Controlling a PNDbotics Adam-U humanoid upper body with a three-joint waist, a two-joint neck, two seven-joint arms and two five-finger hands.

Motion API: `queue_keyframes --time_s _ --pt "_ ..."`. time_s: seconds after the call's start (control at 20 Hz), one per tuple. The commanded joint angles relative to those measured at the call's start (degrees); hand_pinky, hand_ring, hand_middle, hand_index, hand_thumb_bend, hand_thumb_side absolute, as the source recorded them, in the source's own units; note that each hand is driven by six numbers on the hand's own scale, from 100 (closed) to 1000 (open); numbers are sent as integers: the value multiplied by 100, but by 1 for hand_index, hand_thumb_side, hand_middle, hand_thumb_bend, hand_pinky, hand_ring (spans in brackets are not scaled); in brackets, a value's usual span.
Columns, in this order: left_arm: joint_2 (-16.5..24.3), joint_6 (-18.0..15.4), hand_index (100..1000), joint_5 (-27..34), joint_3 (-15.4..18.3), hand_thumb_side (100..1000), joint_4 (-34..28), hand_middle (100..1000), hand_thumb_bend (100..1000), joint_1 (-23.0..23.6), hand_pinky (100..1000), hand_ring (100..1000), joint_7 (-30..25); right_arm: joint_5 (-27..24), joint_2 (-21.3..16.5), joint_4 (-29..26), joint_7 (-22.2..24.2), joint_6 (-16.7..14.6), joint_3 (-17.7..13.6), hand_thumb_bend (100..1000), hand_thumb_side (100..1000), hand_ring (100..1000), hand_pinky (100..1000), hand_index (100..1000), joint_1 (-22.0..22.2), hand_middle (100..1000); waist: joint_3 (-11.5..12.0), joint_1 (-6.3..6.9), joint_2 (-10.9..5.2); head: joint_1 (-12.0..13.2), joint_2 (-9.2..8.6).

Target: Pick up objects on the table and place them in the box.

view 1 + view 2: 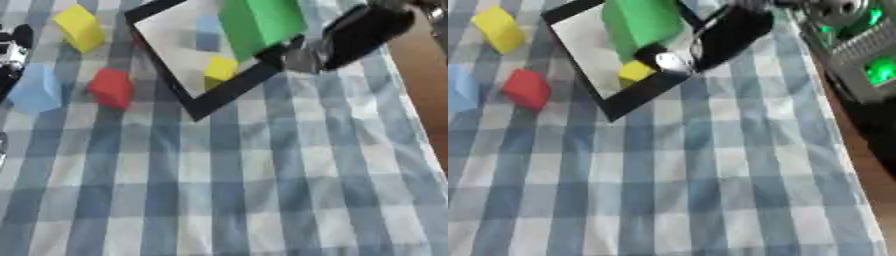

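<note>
Holding green block (261, 22) over box (229, 93), right hand (302, 59) hovers.

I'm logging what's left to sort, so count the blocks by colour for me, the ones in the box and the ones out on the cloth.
Yellow: 2, one on the cloth, one in the box
Red: 1, on the cloth
Blue: 2, one on the cloth, one in the box
Green: 1, in my right hand over the box
Total: 6 blocks
</note>
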Motion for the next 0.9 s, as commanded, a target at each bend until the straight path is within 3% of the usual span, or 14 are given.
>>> queue_keyframes --time_s 0.05,0.25,0.5,0.65,0.9 --pt "122 -9 766 25 -15 498 -160 650 602 -122 571 708 -47 564 424 1183 -378 -167 -98 155 260 703 851 619 -478 551 45 101 -367 -88 -133" --pt "113 1 766 30 -57 498 -205 650 602 -204 572 708 -93 1229 1011 2740 -833 -643 -295 146 271 707 852 623 -942 554 114 119 -283 -153 -208" --pt "61 9 766 33 -116 499 -232 650 602 -321 571 708 -150 2374 1570 4379 -1351 -1164 -633 161 329 714 851 632 -1157 561 174 105 -199 -270 -292" --pt "46 15 766 28 -130 499 -230 650 602 -350 571 708 -169 2920 1746 4924 -1597 -1428 -774 186 366 722 850 642 -1131 569 201 95 -171 -287 -306" --pt "44 17 766 30 -133 498 -228 650 602 -351 571 708 -172 3433 1873 5274 -1620 -1761 -784 251 462 752 850 695 -1057 614 218 92 -159 -272 -304"
